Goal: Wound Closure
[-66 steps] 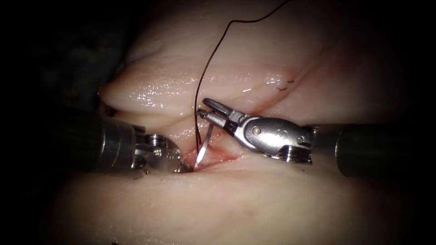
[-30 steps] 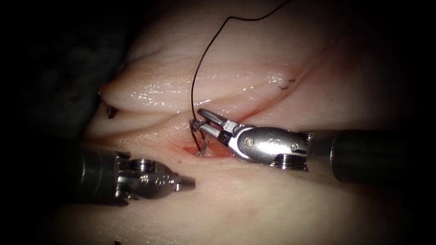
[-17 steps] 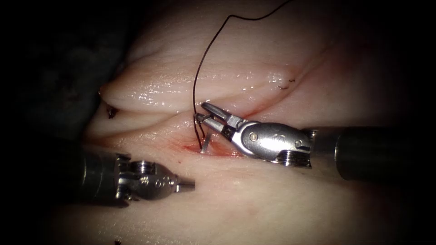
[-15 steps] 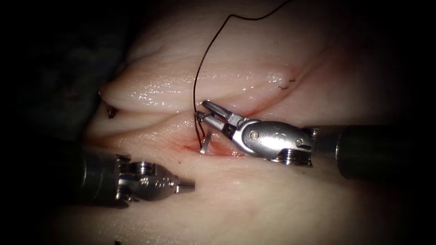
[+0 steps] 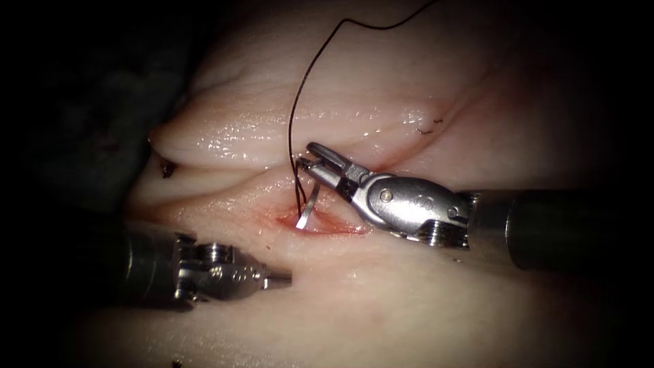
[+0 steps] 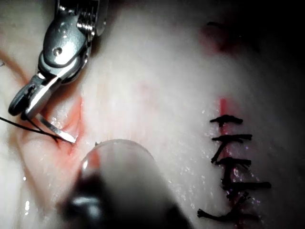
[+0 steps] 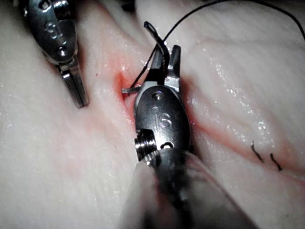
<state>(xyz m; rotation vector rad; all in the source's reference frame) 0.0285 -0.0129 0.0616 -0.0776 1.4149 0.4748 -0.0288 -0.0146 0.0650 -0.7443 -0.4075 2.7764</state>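
My right tool (image 5: 306,158) comes in from the right and is shut on the curved needle (image 5: 310,203) near its tail end. The needle hangs down from the jaws, and its bare tip rests at the red mouth of the cut (image 5: 335,227), not buried. Dark thread (image 5: 293,116) rises from the needle's tail and arcs away. My left tool (image 5: 283,278) lies left of the needle and nearer the camera, shut and holding nothing. The left wrist view has the right tool (image 6: 26,102) with the needle (image 6: 55,131). The right wrist view has both tools (image 7: 164,57) (image 7: 76,90).
Pale tissue folds (image 5: 225,140) rise behind the cut. Short cut ends of thread (image 5: 428,127) sit on the tissue at the back right. A row of dark finished stitches (image 6: 233,162) lies on the tissue in the left wrist view. Red fluid stains the cut's edges.
The left tool drew back from the needle tip at the cut, then held still. In the last second the right tool rose slightly, so more of the needle and its tip show.
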